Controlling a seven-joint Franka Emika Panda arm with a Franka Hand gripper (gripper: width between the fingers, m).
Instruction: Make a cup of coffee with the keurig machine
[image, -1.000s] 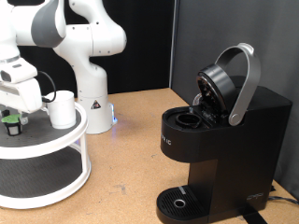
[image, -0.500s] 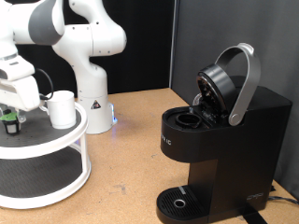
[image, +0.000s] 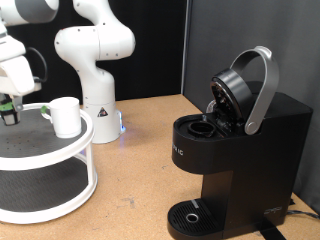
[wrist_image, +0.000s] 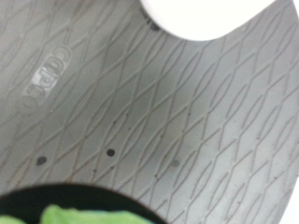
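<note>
My gripper (image: 11, 98) is at the exterior view's far left, above the round stand, shut on the small dark green-topped pod (image: 9, 110), which hangs clear of the shelf. The pod's green top shows at the edge of the wrist view (wrist_image: 79, 215). The white cup (image: 65, 116) stands on the stand's top shelf, to the right of the pod; its rim shows in the wrist view (wrist_image: 201, 14). The black keurig machine (image: 250, 150) stands at the right with its grey-handled lid (image: 262, 85) raised and its pod chamber (image: 200, 128) open.
A white two-tier round stand (image: 70, 150) with a grey patterned mat (wrist_image: 159, 112) fills the left. The arm's white base (image: 98, 105) stands behind it. The machine's round drip base (image: 192, 215) is at the bottom. Bare wooden table lies between stand and machine.
The gripper has risen and moved left with the pod, which has left the shelf. The cup and the machine have not moved.
</note>
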